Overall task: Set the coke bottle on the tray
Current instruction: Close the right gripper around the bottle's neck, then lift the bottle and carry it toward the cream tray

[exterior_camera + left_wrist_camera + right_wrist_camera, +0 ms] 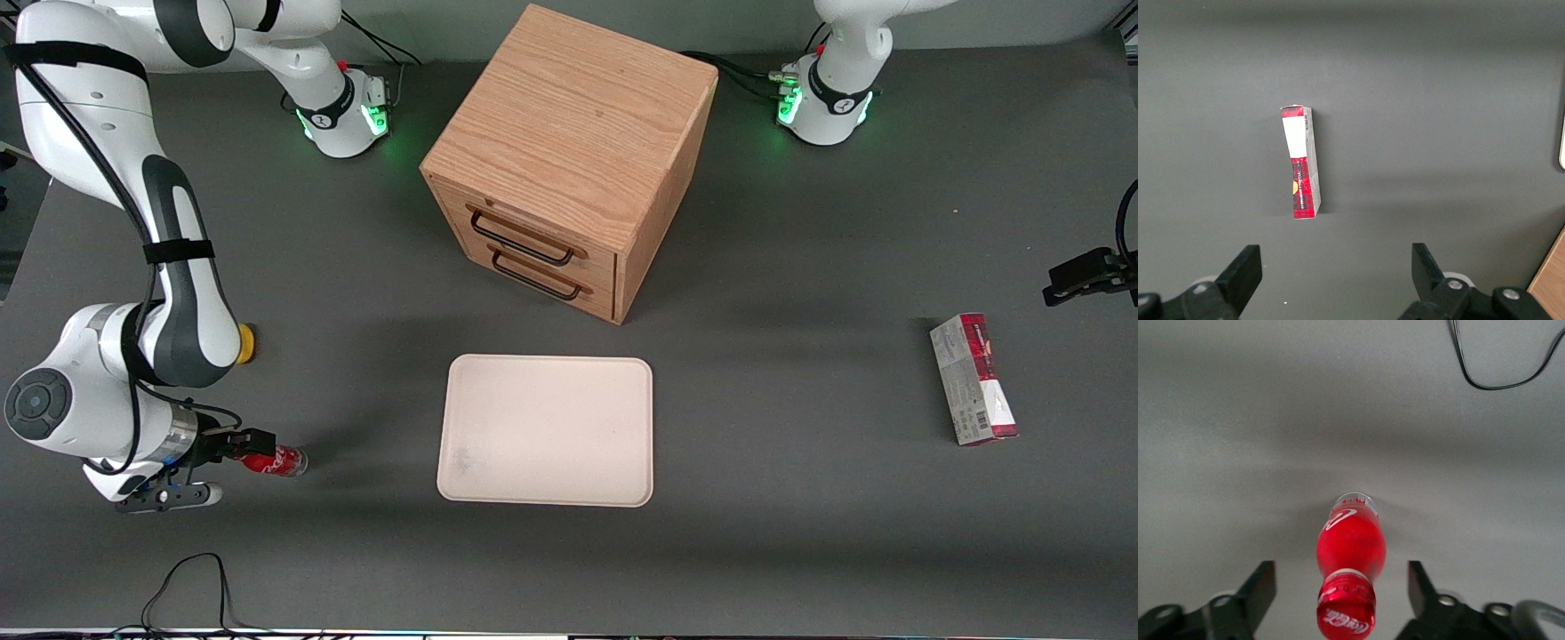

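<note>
Nearest the front camera, a black cable (191, 587) loops on the dark grey table (800, 533). Just above it, the right arm's gripper (233, 464) hovers well above the working arm's end of the table, its fingers (1258, 590) spread wide on either side of the coke bottle (276, 461) without touching it. That small red bottle stands upright on the table surface, cap (1346, 611) toward the gripper, clear base pointing down. This cream-white tray lies flat, well apart from the bottle. A red-and-grey carton (973, 379) lies toward the parked arm's end. Farther back stands a wooden drawer cabinet (569, 160).
</note>
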